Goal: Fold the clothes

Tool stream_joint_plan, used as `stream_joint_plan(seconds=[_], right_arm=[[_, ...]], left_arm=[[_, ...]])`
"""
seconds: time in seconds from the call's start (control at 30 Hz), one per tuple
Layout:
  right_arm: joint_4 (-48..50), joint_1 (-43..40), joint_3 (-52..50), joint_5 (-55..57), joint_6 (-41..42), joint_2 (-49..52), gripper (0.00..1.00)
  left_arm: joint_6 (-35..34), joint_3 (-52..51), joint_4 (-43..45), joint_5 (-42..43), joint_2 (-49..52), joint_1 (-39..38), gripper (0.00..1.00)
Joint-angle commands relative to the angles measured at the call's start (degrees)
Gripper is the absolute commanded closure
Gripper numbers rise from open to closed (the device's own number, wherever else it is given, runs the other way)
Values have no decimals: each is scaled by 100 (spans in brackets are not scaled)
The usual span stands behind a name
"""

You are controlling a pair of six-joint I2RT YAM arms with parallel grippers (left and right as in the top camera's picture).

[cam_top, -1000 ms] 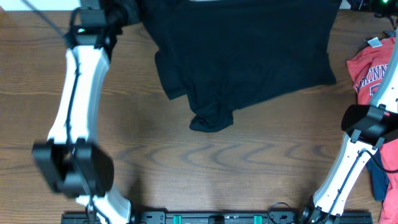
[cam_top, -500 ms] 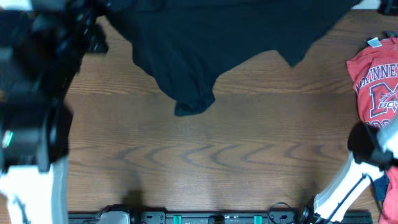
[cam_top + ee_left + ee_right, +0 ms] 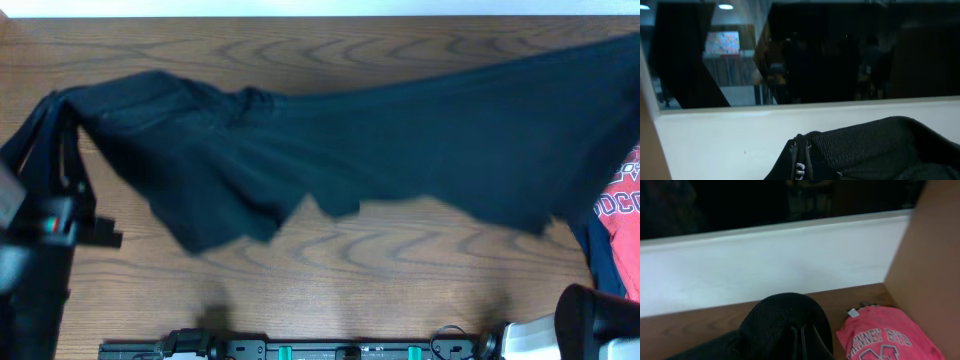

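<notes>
The black T-shirt point(image 3: 400, 140) hangs stretched in the air across the whole overhead view, from far left to the right edge, its lower hem loose above the table point(image 3: 400, 290). My left gripper point(image 3: 800, 162) is shut on a bunched edge of the black T-shirt point(image 3: 875, 142). My right gripper point(image 3: 802, 340) is shut on the other end of the black T-shirt point(image 3: 780, 317), which drapes over its fingers. In the overhead view the left gripper is hidden by the fabric and the right gripper is out of view; only the left arm point(image 3: 40, 240) and the right arm's base point(image 3: 590, 320) show.
A red T-shirt with white lettering point(image 3: 622, 195) lies at the table's right edge, over a navy garment point(image 3: 602, 255). The red T-shirt also shows in the right wrist view point(image 3: 885, 335). A white wall point(image 3: 765, 265) runs behind the table.
The black T-shirt has been lifted off the far side of the table and pulled wide between both grippers. Both arms have swung outward and upward.
</notes>
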Motion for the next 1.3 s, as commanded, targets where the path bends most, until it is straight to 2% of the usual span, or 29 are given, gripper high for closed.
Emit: stream_joint_plan(seconds=[0.0,0.13,0.3,0.6,0.9,1.07,1.27], right_arm=[[-33,11,-7,656,433,-22,99],[-101,11,-127,654,564,116,99],[-120,11,-623,603,621,619,99],[-50,26,-1460,424,570,2096,99],[168,120,-1545,24,216,3611,99],[205,284,-1545,28,160,4063,99],[568,446,-1545,28,120,4356,99]], left_arm=[[149,188,50,-431,52,46,94],[144,190,92,-479,282,46,94],[144,190,107,-481,1128,46,94],[103,190,107,-476,3585,46,94],[-205,190,236,-472,5779,46,94],[-367,190,234,-448,6266,46,94],[-382,188,376,-282,6319,44,94]])
